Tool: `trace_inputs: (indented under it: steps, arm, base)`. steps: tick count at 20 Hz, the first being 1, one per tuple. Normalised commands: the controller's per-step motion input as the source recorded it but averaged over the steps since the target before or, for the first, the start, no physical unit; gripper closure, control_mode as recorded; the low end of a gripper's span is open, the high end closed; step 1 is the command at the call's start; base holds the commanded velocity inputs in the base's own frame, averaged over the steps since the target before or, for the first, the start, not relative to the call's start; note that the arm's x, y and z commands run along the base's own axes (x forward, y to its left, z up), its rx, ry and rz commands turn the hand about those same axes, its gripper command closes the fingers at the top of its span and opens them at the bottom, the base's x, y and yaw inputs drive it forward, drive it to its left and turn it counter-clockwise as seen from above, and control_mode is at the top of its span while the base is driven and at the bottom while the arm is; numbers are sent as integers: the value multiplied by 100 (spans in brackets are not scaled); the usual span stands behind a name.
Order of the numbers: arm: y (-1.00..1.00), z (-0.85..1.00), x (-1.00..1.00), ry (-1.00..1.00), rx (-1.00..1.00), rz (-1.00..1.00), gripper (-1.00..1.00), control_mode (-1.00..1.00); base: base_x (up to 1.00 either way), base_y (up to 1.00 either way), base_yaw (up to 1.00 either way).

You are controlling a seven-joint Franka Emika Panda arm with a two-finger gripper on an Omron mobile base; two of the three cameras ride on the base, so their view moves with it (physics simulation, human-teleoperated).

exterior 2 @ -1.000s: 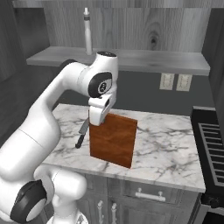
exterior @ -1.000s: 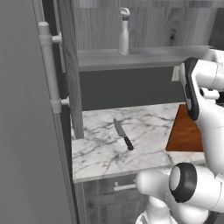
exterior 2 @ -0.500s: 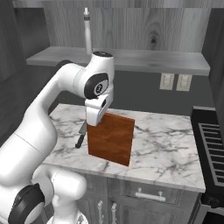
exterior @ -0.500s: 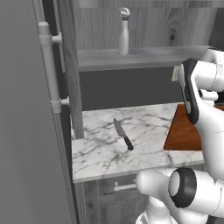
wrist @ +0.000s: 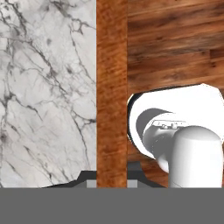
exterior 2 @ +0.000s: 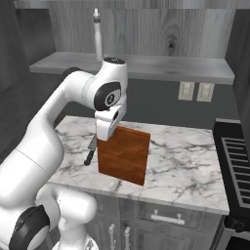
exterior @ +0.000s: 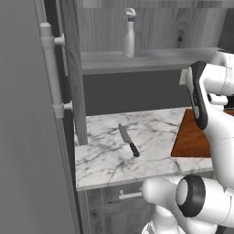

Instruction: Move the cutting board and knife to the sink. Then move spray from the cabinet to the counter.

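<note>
Hand (wrist: 112, 175) clenched on cutting board (exterior 2: 123, 155) edge — carry it level, seemingly clear of tabletop (exterior 2: 185, 161), toward the sink.

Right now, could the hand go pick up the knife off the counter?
Probably not yet: the hand is shut on the cutting board, lifted on edge. The knife lies bare on the counter beside it, so only the full hand hinders.
</note>
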Motion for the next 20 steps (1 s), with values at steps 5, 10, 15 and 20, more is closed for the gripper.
trace_inputs:
  steps: [5,10,15,20]
  arm:
    - [0,0,0,0,0,0,100,-100]
    - [0,0,0,0,0,0,100,100]
    - [0,0,0,0,0,0,100,100]
    - [0,0,0,0,0,0,100,100]
  base:
    - [0,0,0]
    - [-27,0,0]
    - [-98,-3,-10]
    - [-96,-11,-18]
